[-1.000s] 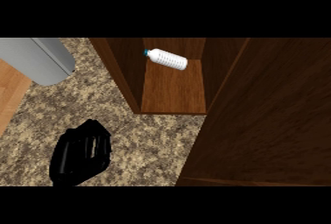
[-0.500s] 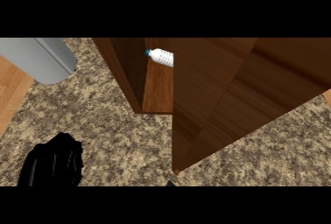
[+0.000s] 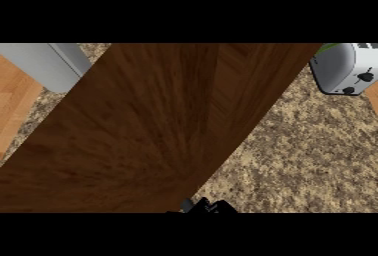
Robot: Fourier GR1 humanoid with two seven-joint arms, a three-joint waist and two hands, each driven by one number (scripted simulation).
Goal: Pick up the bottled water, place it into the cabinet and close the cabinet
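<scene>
The dark wooden cabinet door (image 3: 162, 125) fills most of the head view, slanting from the top right down to the lower left. It hides the cabinet's inside, and the bottled water does not show. A small black part of a hand (image 3: 207, 206) peeks in at the bottom edge, right at the door's lower corner. I take it for my right hand, with too little of it showing to tell how it is set. My left hand shows nowhere.
A white toaster (image 3: 345, 67) stands on the speckled granite counter (image 3: 310, 150) at the top right. A grey appliance (image 3: 44, 65) sits at the top left, with wooden floor (image 3: 13, 107) beyond the counter's left edge.
The door has swung leftward across the view and now covers the shelf and the bottle. My left hand has dropped out of view at the lower left. A toaster has appeared at the right.
</scene>
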